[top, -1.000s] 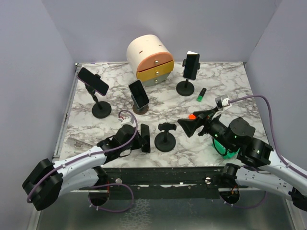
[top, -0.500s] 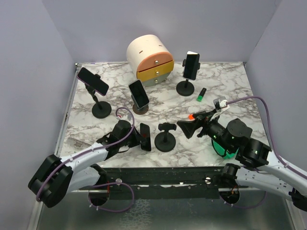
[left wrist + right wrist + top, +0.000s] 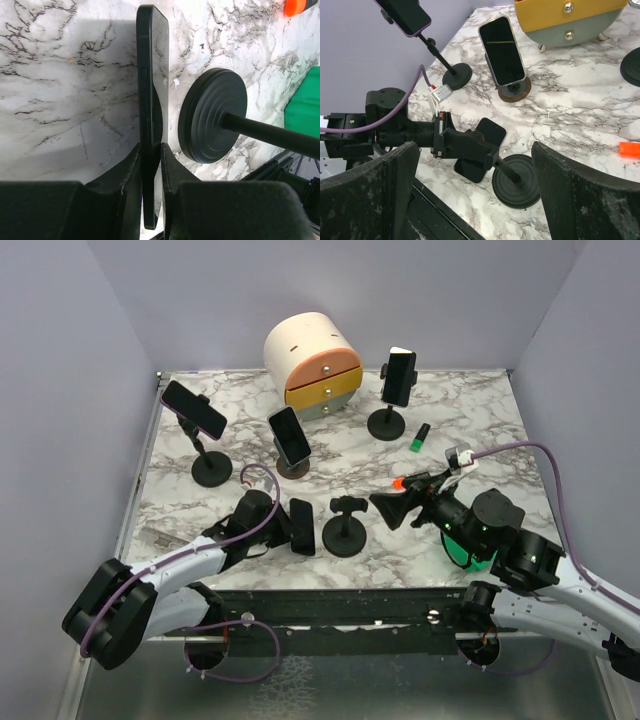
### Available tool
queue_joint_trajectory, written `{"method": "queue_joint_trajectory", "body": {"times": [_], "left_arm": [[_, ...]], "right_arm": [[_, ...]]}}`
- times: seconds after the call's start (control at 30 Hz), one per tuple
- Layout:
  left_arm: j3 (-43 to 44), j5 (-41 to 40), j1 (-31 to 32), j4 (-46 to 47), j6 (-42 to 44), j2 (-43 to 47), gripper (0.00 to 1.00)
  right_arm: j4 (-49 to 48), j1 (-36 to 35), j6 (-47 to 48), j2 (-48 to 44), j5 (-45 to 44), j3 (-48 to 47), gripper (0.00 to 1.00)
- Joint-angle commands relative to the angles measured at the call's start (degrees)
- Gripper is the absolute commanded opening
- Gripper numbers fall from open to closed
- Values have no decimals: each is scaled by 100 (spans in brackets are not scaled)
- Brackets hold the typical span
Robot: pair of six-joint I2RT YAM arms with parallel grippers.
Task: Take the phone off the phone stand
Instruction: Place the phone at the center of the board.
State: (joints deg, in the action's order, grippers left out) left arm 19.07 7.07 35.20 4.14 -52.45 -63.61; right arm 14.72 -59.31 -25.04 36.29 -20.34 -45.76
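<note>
Near edge of table (image 3: 480, 420): phone (image 3: 301, 527) between the fingers of the left gripper (image 3: 150, 150), just left of the phone stand (image 3: 346, 525) and apart from its base; right gripper (image 3: 390, 502) on that stand's right. Behind, three loaded stands in a row: left stand (image 3: 210, 468), middle stand (image 3: 292, 468), right stand (image 3: 387, 423). Drawer unit (image 3: 313, 362) at the back, between middle and right stands; marker (image 3: 422, 437) just right of the right stand.

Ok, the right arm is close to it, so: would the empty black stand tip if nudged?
Probably stable low down: the empty stand sits on a broad round base that looks weighty. A nudge near its clamp head, atop the thin stem, could tip it. On the smooth marble table, it may slide instead.
</note>
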Motion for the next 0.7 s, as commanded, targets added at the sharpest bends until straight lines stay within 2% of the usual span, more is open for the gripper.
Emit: {"method": "queue_joint_trajectory", "body": {"times": [0.0, 0.4, 0.67], "left_arm": [[-212, -367, -70, -402, 208, -51, 18], [-297, -926, -145, -776, 238, 140, 19], [-351, -909, -155, -666, 249, -27, 30]], "right_arm": [[149, -36, -71, -76, -187, 80, 99], [263, -37, -131, -155, -229, 153, 99], [307, -32, -151, -179, -260, 166, 99]]}}
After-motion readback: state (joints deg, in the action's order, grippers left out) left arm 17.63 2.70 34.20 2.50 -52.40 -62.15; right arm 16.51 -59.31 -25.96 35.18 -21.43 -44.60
